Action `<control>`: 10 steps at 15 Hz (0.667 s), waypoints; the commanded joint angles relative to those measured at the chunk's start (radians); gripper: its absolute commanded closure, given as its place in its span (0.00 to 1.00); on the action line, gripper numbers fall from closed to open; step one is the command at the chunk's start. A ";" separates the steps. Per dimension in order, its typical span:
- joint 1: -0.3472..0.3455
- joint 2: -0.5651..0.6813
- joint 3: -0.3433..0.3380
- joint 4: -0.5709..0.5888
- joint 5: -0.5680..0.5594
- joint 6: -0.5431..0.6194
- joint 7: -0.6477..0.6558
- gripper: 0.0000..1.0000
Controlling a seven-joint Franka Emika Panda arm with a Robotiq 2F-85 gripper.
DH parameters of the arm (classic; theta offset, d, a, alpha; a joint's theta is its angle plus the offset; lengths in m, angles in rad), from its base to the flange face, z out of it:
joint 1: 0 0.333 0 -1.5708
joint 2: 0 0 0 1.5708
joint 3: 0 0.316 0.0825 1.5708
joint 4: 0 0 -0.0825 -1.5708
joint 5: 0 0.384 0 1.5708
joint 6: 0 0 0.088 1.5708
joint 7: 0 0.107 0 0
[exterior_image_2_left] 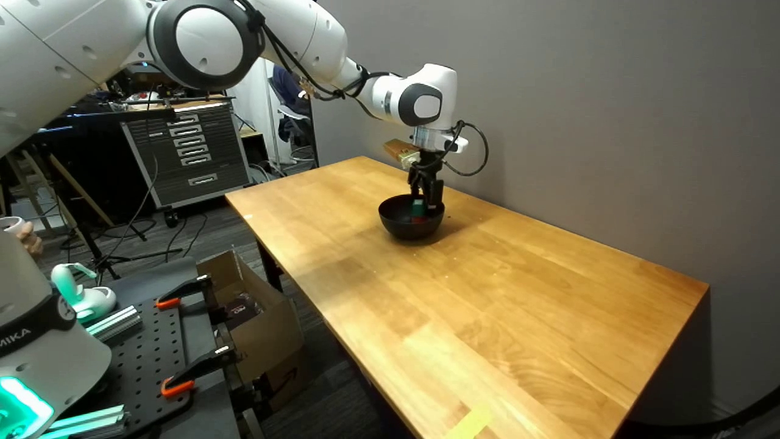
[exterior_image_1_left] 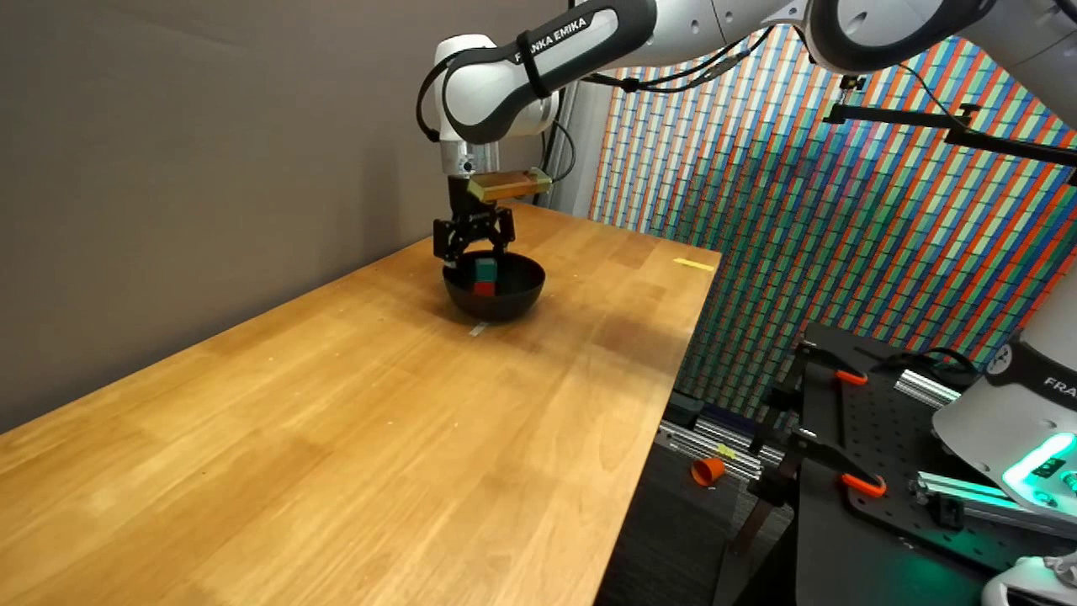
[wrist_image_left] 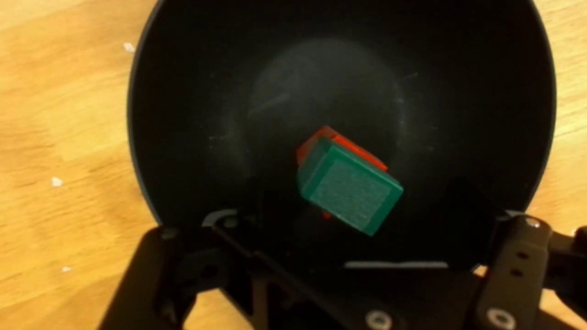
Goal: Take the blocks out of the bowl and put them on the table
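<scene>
The black bowl (exterior_image_1_left: 526,290) stands on the light-wood table (exterior_image_1_left: 362,404) near the wall, in both exterior views (exterior_image_2_left: 402,228). Inside it the green block (wrist_image_left: 351,190) lies on top of the red block (wrist_image_left: 360,152), turned at a slant in the wrist view. Both blocks show in both exterior views, the green block (exterior_image_2_left: 418,208) above the red block (exterior_image_1_left: 484,289). The red block is mostly covered by the green one in the wrist view. My gripper (exterior_image_1_left: 476,256) points down at the bowl, its fingers wide apart and empty. The fingertips (wrist_image_left: 369,220) are at either side of the blocks, apart from them.
A grey wall (exterior_image_1_left: 210,168) runs along the table's long side close behind the gripper. Yellow tape (exterior_image_1_left: 694,263) marks the table near one edge. A small piece of grey tape (exterior_image_1_left: 478,329) lies in front of the bowl. The robot's base stands on a black mount (exterior_image_1_left: 875,522).
</scene>
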 commanded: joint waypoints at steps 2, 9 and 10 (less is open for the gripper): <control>0.011 0.062 -0.007 0.104 0.013 -0.042 -0.013 0.00; 0.003 0.078 -0.010 0.113 0.017 -0.056 -0.013 0.00; 0.000 0.077 -0.010 0.108 0.018 -0.054 -0.012 0.00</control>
